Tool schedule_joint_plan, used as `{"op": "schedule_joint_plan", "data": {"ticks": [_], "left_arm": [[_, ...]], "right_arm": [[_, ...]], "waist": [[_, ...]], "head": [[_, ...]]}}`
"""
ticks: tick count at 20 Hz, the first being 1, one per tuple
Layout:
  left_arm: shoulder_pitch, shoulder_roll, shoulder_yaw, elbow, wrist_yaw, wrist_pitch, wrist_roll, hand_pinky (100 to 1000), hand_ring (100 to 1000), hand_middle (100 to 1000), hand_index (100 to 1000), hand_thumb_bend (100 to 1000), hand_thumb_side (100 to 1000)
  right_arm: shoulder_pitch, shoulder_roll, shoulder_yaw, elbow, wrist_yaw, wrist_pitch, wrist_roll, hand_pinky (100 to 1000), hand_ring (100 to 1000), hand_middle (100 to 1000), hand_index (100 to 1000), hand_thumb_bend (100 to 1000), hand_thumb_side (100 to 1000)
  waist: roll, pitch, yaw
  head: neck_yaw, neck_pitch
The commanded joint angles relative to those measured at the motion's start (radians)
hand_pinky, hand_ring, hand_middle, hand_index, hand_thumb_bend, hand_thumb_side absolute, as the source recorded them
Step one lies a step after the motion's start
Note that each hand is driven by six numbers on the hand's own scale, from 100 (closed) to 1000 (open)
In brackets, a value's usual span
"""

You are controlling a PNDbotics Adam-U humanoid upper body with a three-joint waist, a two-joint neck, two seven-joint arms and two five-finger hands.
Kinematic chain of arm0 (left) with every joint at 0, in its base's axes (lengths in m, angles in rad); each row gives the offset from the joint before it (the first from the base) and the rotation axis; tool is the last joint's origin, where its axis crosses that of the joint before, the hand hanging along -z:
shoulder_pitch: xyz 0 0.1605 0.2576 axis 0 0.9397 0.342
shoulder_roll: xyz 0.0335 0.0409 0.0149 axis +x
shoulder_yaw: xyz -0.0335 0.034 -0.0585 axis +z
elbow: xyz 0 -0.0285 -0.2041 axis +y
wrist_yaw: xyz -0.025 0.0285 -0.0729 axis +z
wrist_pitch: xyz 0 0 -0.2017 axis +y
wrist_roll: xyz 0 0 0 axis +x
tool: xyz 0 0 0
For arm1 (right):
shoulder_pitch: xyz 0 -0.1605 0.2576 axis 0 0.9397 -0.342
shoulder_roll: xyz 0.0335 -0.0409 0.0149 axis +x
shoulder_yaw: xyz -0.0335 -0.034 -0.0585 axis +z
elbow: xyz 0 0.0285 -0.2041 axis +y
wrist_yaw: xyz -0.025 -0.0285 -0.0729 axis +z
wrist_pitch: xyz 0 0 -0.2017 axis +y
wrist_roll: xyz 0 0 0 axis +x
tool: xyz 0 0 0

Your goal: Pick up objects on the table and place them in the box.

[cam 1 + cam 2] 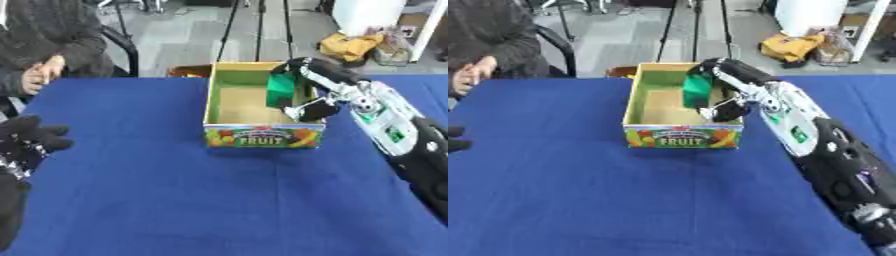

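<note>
Green object (697,90): upright over the box's right side. Box (225,135): open-topped cardboard, "FRUIT" printed on front, mid-bench, interior bare.

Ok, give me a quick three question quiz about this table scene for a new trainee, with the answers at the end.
1. True or false: the right hand holds a green object over the box.
2. Where does the left hand show? A) inside the box B) near the view's left edge, over the blue table C) on top of the green object
3. Fill in: the word printed on the box's front is ____.

Key: 1 true. 2 B. 3 FRUIT.
</note>
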Motion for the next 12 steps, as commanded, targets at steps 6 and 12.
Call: {"op": "schedule_joint_plan", "data": {"ticks": [6,12], "left_arm": [[-0.032,-0.006,-0.016,-0.026,0.018,-0.004,-0.025,757,773,567,783,752,677],[-0.038,-0.012,-0.015,-0.026,0.016,-0.003,-0.025,757,774,567,783,755,679]], "right_arm": [[-0.027,-0.042,-0.066,0.117,0.057,-0.007,-0.05,692,643,773,915,100,278],[-0.034,-0.039,-0.075,0.135,0.097,-0.039,-0.045,922,973,889,942,100,557]], "waist": [[0.002,0.011,0.069],[0.0,0.022,0.06]], "head": [[-0.094,-0.058],[-0.106,-0.062]]}}
